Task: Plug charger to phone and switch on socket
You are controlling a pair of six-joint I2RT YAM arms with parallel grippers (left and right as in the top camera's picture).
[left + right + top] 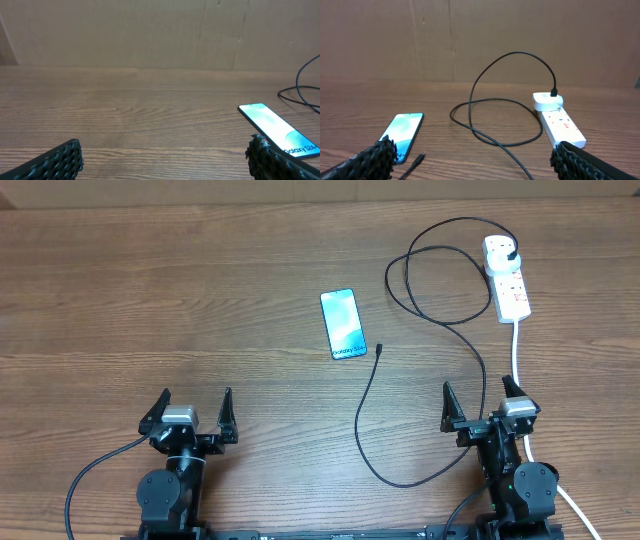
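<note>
Grasping comes first: our left fingers (226, 406) and right fingers (448, 402) gape wide, empty. Ahead, between them, lie the slim teal-screened phone (343, 324) and thin black charger cable's tip (379, 348), which we should pinch next

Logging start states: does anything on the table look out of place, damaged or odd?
Nothing stands out. The phone lies flat, screen lit; the charger cable loops from the socket, its tip beside the phone, not plugged in. The left gripper and right gripper are open, empty.
</note>
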